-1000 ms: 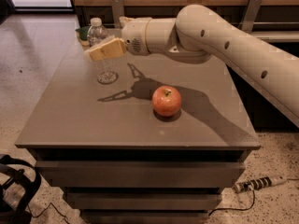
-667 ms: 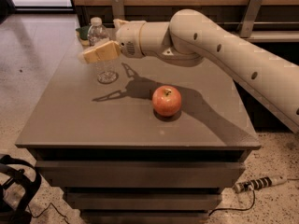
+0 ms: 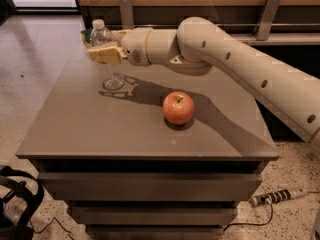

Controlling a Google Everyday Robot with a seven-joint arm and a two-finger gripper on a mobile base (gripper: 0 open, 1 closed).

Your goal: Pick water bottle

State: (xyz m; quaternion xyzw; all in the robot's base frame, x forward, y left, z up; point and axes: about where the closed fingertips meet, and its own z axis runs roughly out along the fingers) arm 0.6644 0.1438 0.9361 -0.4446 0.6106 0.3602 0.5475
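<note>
The water bottle (image 3: 101, 35) is clear with a white cap and stands near the far left corner of the grey table (image 3: 75, 129). Its base (image 3: 114, 82) shows on the tabletop. My gripper (image 3: 99, 54) is at the bottle's middle and hides its label. The cream arm reaches in from the right, above the table.
A red apple (image 3: 178, 108) sits on the table's middle, to the right of the bottle. A green object (image 3: 86, 33) lies just behind the bottle. A wall with metal brackets (image 3: 126, 9) runs behind. A black bag (image 3: 15, 204) and a cable (image 3: 275, 198) lie on the floor.
My gripper has moved left along the far side of the table and now sits at the bottle's middle. The bottle has tipped slightly left and the apple has not moved.
</note>
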